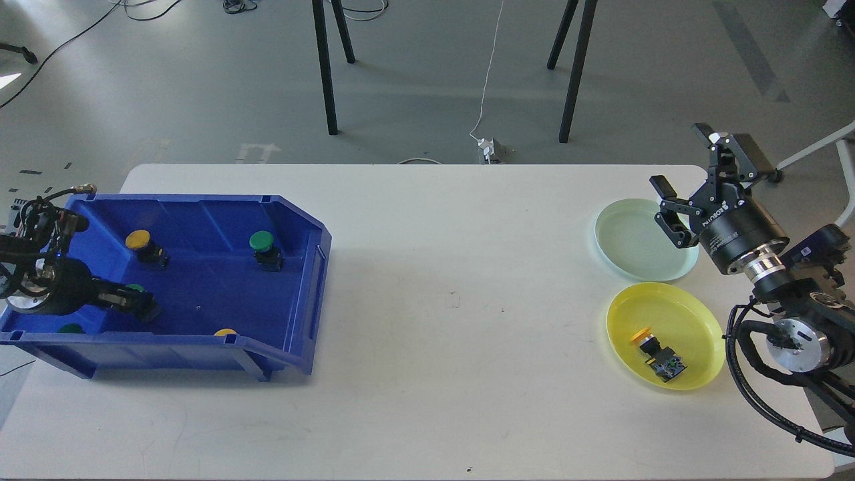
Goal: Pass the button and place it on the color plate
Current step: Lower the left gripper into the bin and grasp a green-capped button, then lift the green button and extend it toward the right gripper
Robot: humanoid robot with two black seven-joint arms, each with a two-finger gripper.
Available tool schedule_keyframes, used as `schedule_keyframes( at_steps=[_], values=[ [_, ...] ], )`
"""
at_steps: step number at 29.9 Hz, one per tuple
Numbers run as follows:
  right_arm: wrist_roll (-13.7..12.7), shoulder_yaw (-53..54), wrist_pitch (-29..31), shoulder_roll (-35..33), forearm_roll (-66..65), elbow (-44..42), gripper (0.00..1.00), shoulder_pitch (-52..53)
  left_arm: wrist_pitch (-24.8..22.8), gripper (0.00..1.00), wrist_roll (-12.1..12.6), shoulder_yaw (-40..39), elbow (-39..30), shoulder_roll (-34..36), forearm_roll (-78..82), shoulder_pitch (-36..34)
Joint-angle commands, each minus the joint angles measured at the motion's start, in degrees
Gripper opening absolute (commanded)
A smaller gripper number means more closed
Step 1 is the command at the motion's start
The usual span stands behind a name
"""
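The left hand (pixel 137 304) is deep inside the blue bin (pixel 294 227) on the left of the tabletop (pixel 434 267). It is reaching low, right at a green button (pixel 135 288). The hand is dark and seen from the side, so I cannot tell if its fingers are spread or pinching.

The right hand (pixel 681 180) hangs over the far right, above the green plate (pixel 634 234). Its fingers are spread wide and hold nothing.

I think the step now is picking a button out of the bin. To do it well, the hand should grab the button by its dark body, lift it straight up, and not bump the bin wall. Then it should carry it to the middle so the other hand can take it.

Buttons in the bin: I count five. Two more green ones, one far (pixel 262 242) and one near the front-left corner (pixel 70 328). Two yellow ones, one far (pixel 139 239) and one peeking over the near wall (pixel 225 332).

One yellow button (pixel 651 344) already lies in the yellow plate (pixel 701 321). There are two plates.
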Motion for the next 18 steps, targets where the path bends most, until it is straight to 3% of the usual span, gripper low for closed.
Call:
schedule_keyframes(
  at_steps=[1, 8, 18],
  values=[
    [0.0, 0.02, 0.0, 0.01, 0.0, -0.13, 0.97, 0.09, 0.0, 0.19, 0.03, -0.05, -1.22, 0.7, -0.16, -1.04],
    [0.0, 0.1, 0.0, 0.01, 0.0, -0.22, 0.97, 0.0, 0.0, 0.18, 0.03, -1.28, -10.16, 6.84, -3.22, -3.5],
    [0.0, 0.1, 0.0, 0.01, 0.0, -0.31, 0.97, 0.0, 0.0, 0.18, 0.03, -3.21, -25.73, 17.31, -24.66, -11.33]
  ],
)
